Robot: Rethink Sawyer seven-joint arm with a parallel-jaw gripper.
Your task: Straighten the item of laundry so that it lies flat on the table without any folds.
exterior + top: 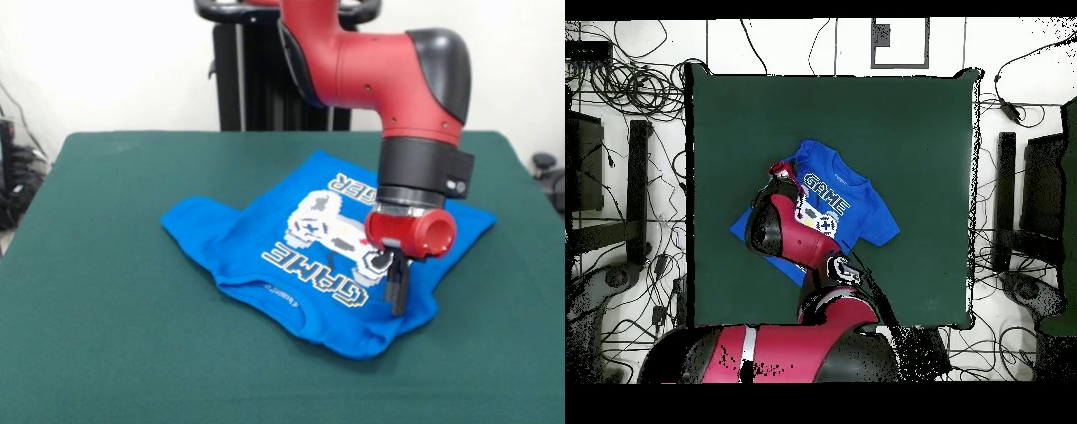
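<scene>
The blue T-shirt (300,265) is lying near the middle of the green table (106,300), printed side up, with the white controller and "GAME" lettering showing. It is lying rumpled, one sleeve sticking out to the side and its edges folded under. My gripper (397,287) is pointing down at a slant onto the shirt beside the print; whether it is open or clamped on cloth, I cannot tell.

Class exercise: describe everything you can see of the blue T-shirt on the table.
The T-shirt is bright blue, soft cloth, print side up: a white pixel game controller and "GAME". It lies rumpled near the middle of the green table, one sleeve out sideways, edges folded. The gripper reaches down onto it beside the print.
</scene>
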